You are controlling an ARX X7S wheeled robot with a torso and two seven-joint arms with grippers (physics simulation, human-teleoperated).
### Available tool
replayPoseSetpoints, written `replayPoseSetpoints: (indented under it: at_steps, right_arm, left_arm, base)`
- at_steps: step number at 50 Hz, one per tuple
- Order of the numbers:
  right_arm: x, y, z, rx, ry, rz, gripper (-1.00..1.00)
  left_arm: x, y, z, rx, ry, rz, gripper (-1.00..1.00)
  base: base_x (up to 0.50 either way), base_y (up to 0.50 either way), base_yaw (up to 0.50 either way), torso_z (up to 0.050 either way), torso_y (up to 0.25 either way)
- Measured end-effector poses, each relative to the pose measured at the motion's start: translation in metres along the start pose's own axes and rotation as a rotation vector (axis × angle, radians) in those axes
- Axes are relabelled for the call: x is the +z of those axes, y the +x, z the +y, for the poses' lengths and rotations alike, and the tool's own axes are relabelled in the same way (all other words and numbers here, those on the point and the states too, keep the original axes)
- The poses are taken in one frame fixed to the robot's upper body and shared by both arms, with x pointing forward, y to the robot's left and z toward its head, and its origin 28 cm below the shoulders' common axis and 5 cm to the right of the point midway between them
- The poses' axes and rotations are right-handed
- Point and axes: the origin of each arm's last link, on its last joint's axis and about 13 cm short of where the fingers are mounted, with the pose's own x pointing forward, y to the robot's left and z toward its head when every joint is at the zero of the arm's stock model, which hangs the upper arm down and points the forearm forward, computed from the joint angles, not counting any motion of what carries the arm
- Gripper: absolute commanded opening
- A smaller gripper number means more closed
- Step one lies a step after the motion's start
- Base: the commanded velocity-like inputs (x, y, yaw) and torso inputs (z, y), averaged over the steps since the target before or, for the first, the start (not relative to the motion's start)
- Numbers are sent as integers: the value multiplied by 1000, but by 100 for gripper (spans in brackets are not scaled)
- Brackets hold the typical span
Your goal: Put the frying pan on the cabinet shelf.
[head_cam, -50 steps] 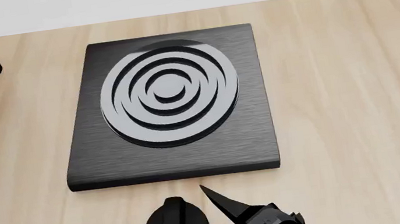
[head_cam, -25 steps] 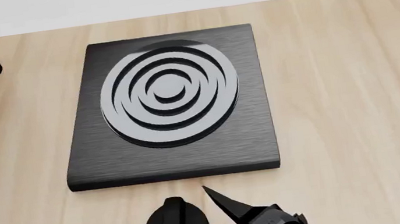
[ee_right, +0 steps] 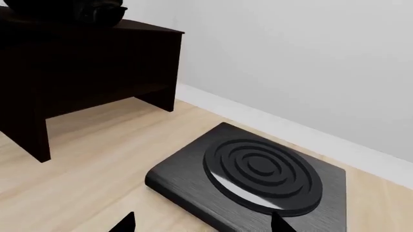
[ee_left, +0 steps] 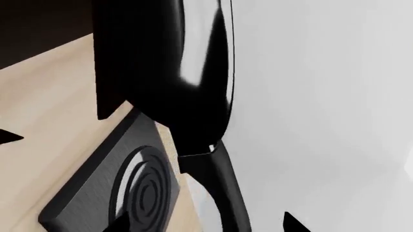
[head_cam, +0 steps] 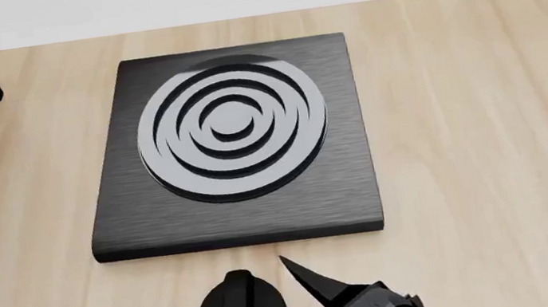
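Close to the left wrist cam, the frying pan point(ee_left: 187, 72) hung tilted, black underside showing, its long handle point(ee_left: 219, 193) running back toward the left gripper point(ee_left: 206, 224). Only 2 fingertips showed either side of the handle; can't tell if they clamped it. Pan sat high up by the cabinet shelf point(ee_right: 84, 72), which stood well apart from the hob w/ bare table point(head_cam: 486, 132) between. Right gripper point(ee_right: 200, 222) hovered near the hob's front edge, fingers spread, holding nothing.
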Motion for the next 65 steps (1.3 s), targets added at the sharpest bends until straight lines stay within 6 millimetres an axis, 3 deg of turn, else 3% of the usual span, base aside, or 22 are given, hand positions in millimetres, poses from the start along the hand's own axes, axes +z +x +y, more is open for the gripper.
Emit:
replayPoseSetpoints:
  at_steps: [20,47,65]
  right_arm:
    - [-1,-1,-1,-10,7,-1,100]
    - [2,-6,-8,-72,61,-9,100]
    - [6,-11,-14,-114,107,-8,100]
  left_arm:
    - [-29,-34,3,-42,132,11,100]
    - [-80,-53,21,-74,752,-116,100]
    - [-99,-59,33,-64,1059,-224,100]
  base:
    - [0,0,0,0,0]
    - [0,0,0,0,0]
    - [0,0,0,0,0]
